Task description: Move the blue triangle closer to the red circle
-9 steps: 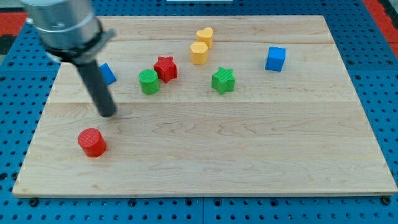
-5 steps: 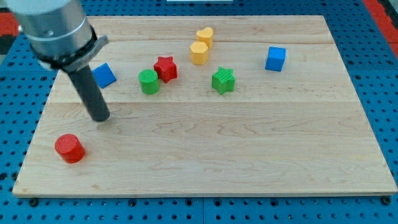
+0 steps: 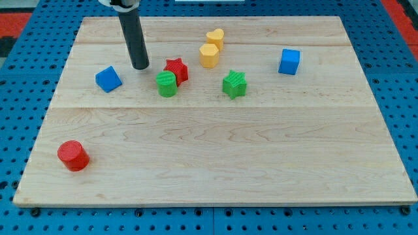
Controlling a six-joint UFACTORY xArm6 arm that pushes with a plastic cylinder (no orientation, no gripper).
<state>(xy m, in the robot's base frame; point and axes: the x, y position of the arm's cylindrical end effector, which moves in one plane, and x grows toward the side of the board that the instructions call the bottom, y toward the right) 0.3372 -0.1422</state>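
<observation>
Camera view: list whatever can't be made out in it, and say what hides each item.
- The arm above the rod: cut off by the view's top edge; only the rod down to my tip shows.
- Red star: its lower left corner is covered by the green cylinder.
- Yellow heart: its near side is hidden behind the yellow hexagon.
- Blue triangle: its far faces are turned away.

My rod is dark, nearly black, down to my tip (image 3: pixel 140 67). The worktop (image 3: pixel 215 163) is pale wood with fine grain lines. On it: a blue triangle (image 3: pixel 108 79), a red circle (image 3: pixel 72 155), a red star (image 3: pixel 175 69), a green cylinder (image 3: pixel 166 84), a green star (image 3: pixel 234 84), a yellow heart (image 3: pixel 215 36), a yellow hexagon (image 3: pixel 209 55) and a blue cube (image 3: pixel 289 61). The pegboard (image 3: pixel 26 78) underneath is blue, dotted with holes.
</observation>
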